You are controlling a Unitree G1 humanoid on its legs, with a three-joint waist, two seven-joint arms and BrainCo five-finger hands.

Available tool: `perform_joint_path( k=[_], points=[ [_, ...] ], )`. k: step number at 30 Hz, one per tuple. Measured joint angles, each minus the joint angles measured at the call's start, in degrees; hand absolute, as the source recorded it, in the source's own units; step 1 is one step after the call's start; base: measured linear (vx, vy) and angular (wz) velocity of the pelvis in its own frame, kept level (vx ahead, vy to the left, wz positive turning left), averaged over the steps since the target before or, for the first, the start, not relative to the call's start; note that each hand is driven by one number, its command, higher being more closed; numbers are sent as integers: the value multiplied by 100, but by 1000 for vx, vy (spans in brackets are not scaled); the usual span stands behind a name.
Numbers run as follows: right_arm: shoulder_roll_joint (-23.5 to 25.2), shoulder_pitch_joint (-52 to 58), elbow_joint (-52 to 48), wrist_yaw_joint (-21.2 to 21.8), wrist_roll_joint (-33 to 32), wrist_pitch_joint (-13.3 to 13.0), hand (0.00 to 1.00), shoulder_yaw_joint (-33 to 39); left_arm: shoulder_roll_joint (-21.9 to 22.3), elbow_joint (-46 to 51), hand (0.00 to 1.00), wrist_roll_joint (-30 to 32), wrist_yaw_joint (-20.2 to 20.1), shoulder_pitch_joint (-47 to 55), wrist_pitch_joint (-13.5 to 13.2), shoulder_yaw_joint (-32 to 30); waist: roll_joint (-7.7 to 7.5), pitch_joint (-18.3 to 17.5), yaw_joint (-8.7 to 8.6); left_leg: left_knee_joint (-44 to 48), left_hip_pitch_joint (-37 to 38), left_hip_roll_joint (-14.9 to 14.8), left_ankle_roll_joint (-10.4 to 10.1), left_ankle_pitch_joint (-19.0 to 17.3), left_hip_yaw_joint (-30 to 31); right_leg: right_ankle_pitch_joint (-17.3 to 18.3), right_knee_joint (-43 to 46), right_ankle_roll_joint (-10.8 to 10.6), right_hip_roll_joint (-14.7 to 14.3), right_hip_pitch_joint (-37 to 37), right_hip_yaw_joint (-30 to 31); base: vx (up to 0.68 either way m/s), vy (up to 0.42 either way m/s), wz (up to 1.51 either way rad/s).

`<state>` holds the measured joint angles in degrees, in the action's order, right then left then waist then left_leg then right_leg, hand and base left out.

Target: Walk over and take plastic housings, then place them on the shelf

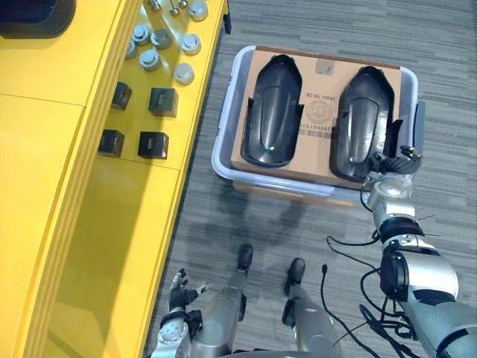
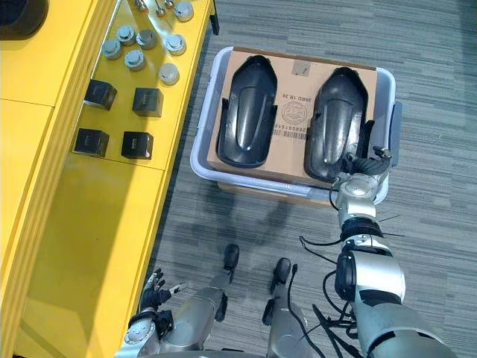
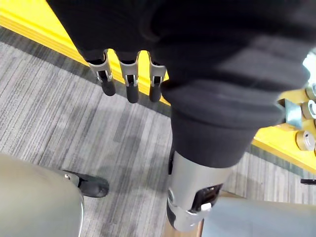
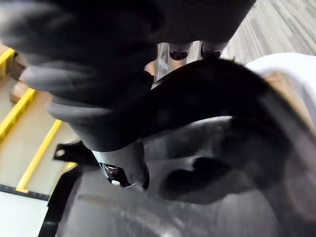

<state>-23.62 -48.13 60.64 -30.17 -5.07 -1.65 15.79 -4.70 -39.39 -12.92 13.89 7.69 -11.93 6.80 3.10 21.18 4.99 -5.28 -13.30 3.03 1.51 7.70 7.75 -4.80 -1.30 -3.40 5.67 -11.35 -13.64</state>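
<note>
Two black housings lie side by side on a cardboard sheet that caps a pale bin on the floor. The left housing is untouched. The right housing has the right hand at its near end. In the right wrist view its curved rim covers the grip, so we cannot tell whether the hand pinches it or only rests against it.

The left hand hangs low beside the yellow shelf, spread loosely and holding nothing.

Risks as we judge them:
- A hold on one end of a long shell could let the far end swing or slip on the lift.
- The sheet looks loose on the bin, and dragging the shell could shift it and disturb the other housing.
- The shelf already carries black blocks and silver caps, so a careless set-down could knock them.

The sheet bears a round stamp, a barcode and a short printed line, all facing up towards us.
</note>
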Motion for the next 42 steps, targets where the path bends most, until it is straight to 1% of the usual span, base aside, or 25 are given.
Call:
perform_joint_path(
  k=[2, 7, 11, 15, 16, 18, 21, 23, 24, 26, 30, 32, 34, 37, 38, 39, 42],
  points=[
    [56, -5, 8, 81, -122, -6, 100, -77, -9, -68, 0, -6, 2, -2, -3, -1, 0, 0, -82, -2, 18, -3, 0, 0, -28, -2, 4, 2, 0, 2, 28, 34, -10, -5],
    [97, -4, 23, 173, -162, -7, 100, -111, -9, -74, 0, -57, 7, -7, 0, -1, -1, 0, -92, -5, 98, -11, -2, -1, -86, -9, 11, 12, -1, 55, 89, 32, -9, -5],
    [130, 62, -264, 173, -163, -10, 100, -110, -4, -67, 0, -56, 6, -8, 6, 6, -3, -2, -101, -8, 231, -20, -3, -3, -109, -9, 12, 11, 0, 180, 109, 9, -3, -1],
    [178, 430, -944, 170, -158, -11, 100, -109, -3, -37, 0, -55, 4, -8, 23, 14, -13, -7, -106, -10, 308, -52, -4, -3, -106, -9, 30, 11, -2, 253, 108, 0, 0, 0],
    [232, 679, -1314, 161, -154, -11, 100, -106, -1, 47, 0, -55, 1, 5, 39, 34, -16, -10, -113, -11, 373, -52, -4, -4, -102, -8, 27, 10, -2, 320, 103, 0, 0, 0],
    [277, 897, -1619, 124, -135, -8, 100, -96, 4, 206, 0, -52, -5, 10, 37, 44, -25, -20, -120, -11, 419, -53, -4, -4, -100, -7, 27, 9, -1, 367, 101, 0, 0, 0],
    [404, 1425, -2430, 71, -64, -1, 100, -88, 45, 624, 0, -42, -9, 15, 39, 49, -49, -152, -164, -10, 420, -58, -4, -3, -91, -8, 26, 7, -4, 370, 95, 0, 0, 0],
    [651, 1772, -2969, 38, 107, -5, 100, -88, 51, 1085, 0, -39, -8, 78, 41, 39, -80, -401, -267, -13, 424, -66, -5, -7, -89, 0, 9, -4, -6, 383, 92, 35, -24, 1],
    [706, 1855, -3095, 37, 140, -10, 100, -88, 51, 1247, 0, -37, -9, 101, 39, 39, -91, -469, -271, -14, 427, -69, -7, -10, -94, 0, 4, -4, -8, 386, 96, 42, -27, -3],
    [871, 2184, -3617, 33, 312, -37, 100, -90, 56, 1968, 0, -7, -2, 145, 34, 28, -137, -651, -268, -14, 465, -98, -25, -24, -102, 1, -1, -4, -34, 420, 109, 35, -31, -4],
    [1052, 2504, -4277, 39, 508, -83, 100, -106, 92, 3072, 0, 10, 41, 199, 17, -14, -166, -802, -267, -16, 576, -135, -72, -59, -93, 4, -13, -4, -60, 537, 111, 10, -29, -1],
    [1158, 2665, -4689, 42, 587, -108, 100, -106, 148, 3589, 0, 12, 146, 247, -13, -61, -166, -875, -266, -30, 612, -140, -85, -69, -70, 38, -14, -10, -60, 582, 95, -6, -9, 3],
    [1346, 2872, -5256, 55, 776, -203, 100, -129, 278, 4227, 0, 17, 281, 246, -57, -171, -166, -1001, -274, -58, 630, -151, -94, -76, -53, 53, -17, 2, -65, 607, 77, -9, -18, 5],
    [1470, 2969, -5780, 56, 1063, -236, 100, -342, 349, 4834, 0, 26, 476, 131, -173, -244, -164, -1174, -274, -46, 667, -155, -85, -67, -49, 53, -40, 5, -66, 660, 60, 15, -6, 1],
    [1495, 2970, -5854, 67, 1123, -242, 100, -382, 350, 4915, 0, 34, 520, 76, -193, -241, -164, -1174, -274, -34, 716, -154, -72, -59, -47, 53, -54, 5, -66, 718, 51, 45, -19, 8],
    [1634, 2983, -6087, 148, 1294, -253, 100, -571, 351, 5103, 0, 153, 611, -102, -211, -205, -175, -1225, -276, -32, 802, -150, -68, -56, -33, 54, -80, 5, -64, 827, 20, 32, -14, 8],
    [1801, 2986, -6321, 206, 1430, -295, 100, -802, 354, 5211, 0, 251, 651, -347, -211, -97, -175, -1344, -275, -32, 798, -151, -69, -56, -28, 55, -82, 5, -65, 826, 13, 5, -3, 2]
  ],
)
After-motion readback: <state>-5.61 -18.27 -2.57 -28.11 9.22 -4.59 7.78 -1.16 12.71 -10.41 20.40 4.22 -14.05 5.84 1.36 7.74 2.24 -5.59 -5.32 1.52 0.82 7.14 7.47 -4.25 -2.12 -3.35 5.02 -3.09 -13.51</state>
